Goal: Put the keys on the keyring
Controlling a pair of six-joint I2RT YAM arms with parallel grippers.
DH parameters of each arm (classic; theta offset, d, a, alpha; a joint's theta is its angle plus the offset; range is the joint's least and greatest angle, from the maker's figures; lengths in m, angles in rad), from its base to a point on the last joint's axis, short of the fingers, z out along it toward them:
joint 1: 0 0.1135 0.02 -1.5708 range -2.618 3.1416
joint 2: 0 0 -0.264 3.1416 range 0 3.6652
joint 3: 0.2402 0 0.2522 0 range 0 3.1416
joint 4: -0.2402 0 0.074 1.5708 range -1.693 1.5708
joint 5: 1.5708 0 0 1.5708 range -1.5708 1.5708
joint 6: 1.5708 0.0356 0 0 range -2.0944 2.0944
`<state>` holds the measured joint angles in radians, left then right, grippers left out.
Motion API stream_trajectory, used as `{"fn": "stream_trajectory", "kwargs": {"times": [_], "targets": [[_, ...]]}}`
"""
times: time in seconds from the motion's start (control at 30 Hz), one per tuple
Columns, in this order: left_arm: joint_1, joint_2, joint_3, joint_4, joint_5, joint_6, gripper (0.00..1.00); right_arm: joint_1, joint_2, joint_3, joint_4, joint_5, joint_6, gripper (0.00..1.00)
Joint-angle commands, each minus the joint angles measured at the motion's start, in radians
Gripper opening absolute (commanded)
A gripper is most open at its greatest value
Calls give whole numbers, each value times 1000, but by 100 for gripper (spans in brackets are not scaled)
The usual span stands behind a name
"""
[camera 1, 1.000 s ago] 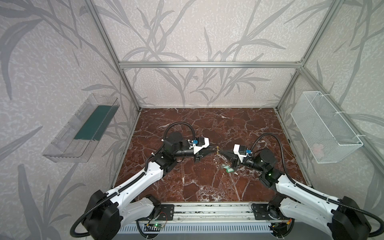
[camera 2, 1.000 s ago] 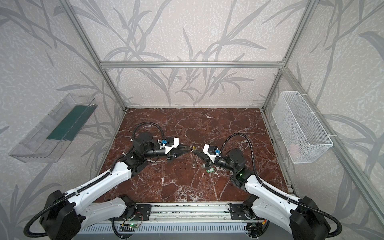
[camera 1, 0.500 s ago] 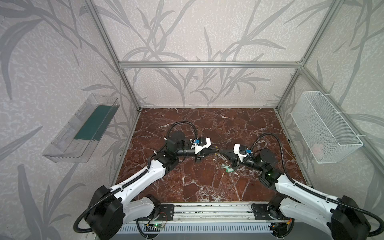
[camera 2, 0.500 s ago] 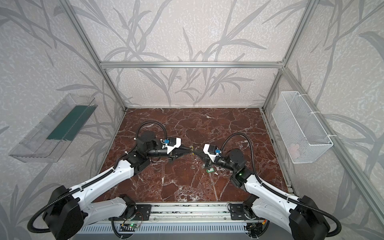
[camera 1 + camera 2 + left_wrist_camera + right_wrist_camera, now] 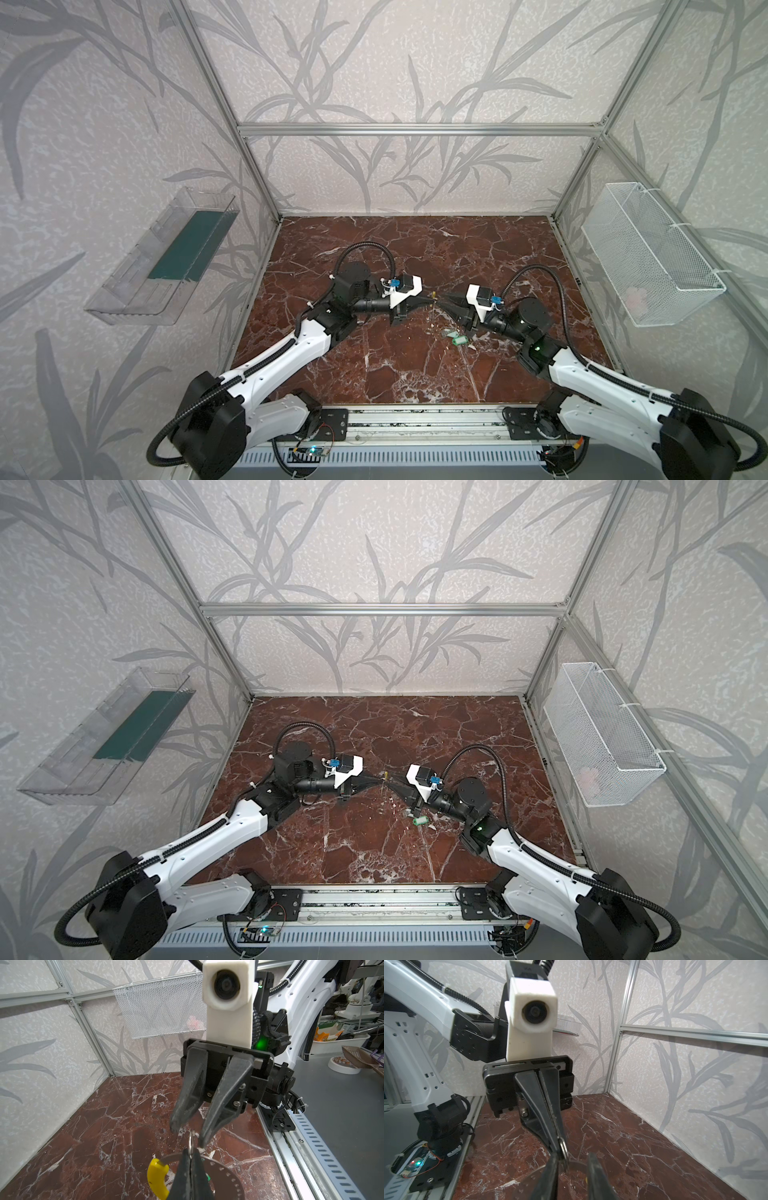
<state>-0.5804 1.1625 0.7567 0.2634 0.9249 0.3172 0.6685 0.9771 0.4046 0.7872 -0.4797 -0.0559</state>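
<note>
Marbled red-brown tabletop (image 5: 395,374) lies beneath both arms: the black left gripper (image 5: 190,1153) is clamped on the small steel loop (image 5: 191,1139) of the thin grey holed keyring (image 5: 227,1173) with its yellow segment, held aloft, while the black right gripper (image 5: 188,1135) stands with jaws apart, empty. Two pale-green tag-like keys (image 5: 459,340) lie beside the right arm. With the ring secured, fetching one seems next, needing a fine pinch.

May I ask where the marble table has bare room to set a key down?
Free: the marble table behind both grippers to the back wall, and the front middle by the rail. Crowded: mid-table, where left gripper, right gripper, keyring and keys cluster.
</note>
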Motion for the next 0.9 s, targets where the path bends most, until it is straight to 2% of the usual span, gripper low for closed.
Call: {"fn": "stream_trajectory", "kwargs": {"times": [0.0,0.13,0.27,0.33,0.4,0.5,0.63,0.87], "targets": [[40,-11,53,-72,-40,56,0,0,-76,-18,-88,123,18,30],[77,-19,76,-186,-101,133,0,1,-180,-15,-306,257,99,34],[99,-32,79,-259,-158,198,0,3,-250,21,-596,393,258,34],[101,-47,75,-296,-202,230,0,3,-249,37,-699,399,304,33],[102,-69,55,-314,-246,247,0,19,-222,54,-796,420,357,30],[107,-101,21,-317,-296,253,0,66,-154,75,-894,512,421,30],[108,-134,-19,-313,-325,246,0,105,-29,128,-993,601,440,28],[109,-168,-64,-301,-343,236,0,125,182,236,-1093,621,432,28]]}}
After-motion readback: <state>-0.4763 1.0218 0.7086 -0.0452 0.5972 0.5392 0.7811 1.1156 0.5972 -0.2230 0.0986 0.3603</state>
